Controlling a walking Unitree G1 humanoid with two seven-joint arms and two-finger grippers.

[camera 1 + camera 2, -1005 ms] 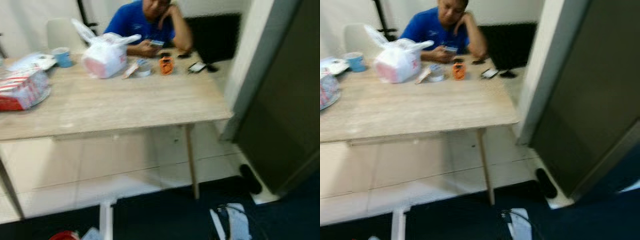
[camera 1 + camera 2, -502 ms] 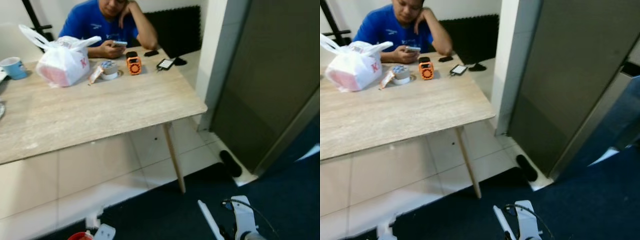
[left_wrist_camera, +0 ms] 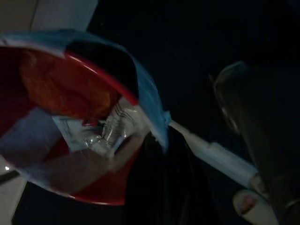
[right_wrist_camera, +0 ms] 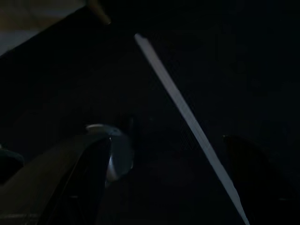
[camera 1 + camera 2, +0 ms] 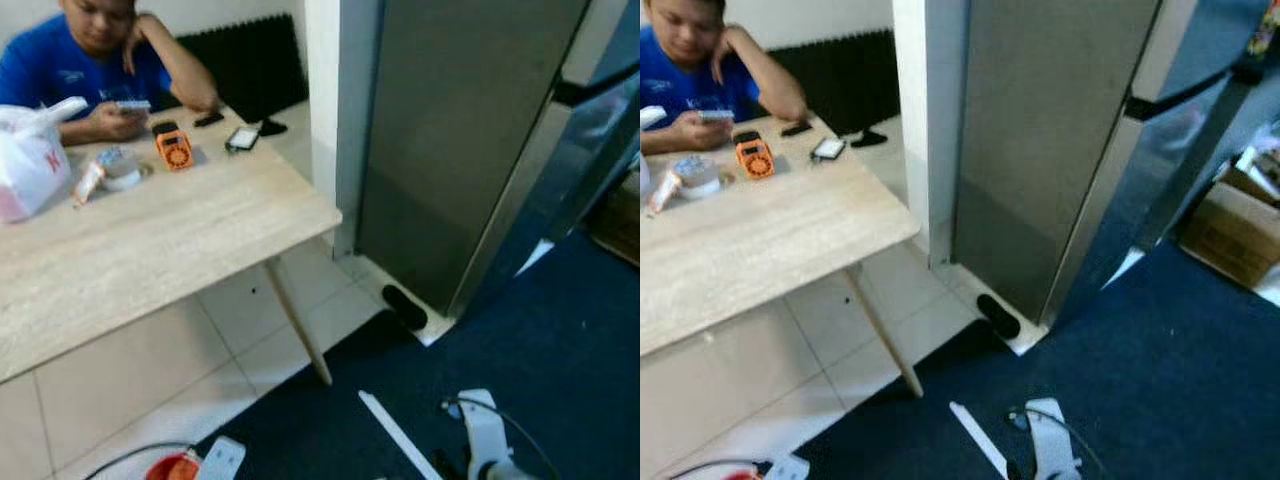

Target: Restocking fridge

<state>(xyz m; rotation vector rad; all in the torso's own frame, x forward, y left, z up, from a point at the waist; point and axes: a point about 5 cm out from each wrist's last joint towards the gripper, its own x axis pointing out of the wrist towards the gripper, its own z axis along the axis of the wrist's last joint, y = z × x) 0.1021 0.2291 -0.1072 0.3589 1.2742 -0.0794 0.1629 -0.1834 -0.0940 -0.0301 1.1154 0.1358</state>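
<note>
Left eye view: fridge (image 5: pixel 450 140) stands right of the table (image 5: pixel 150 250), door shut. Left gripper (image 3: pixel 154 178) hangs over a red basket (image 3: pixel 70 117), apparently holding it; finger state cannot be told. Right gripper is moving. Advise squaring up before the door.
</note>
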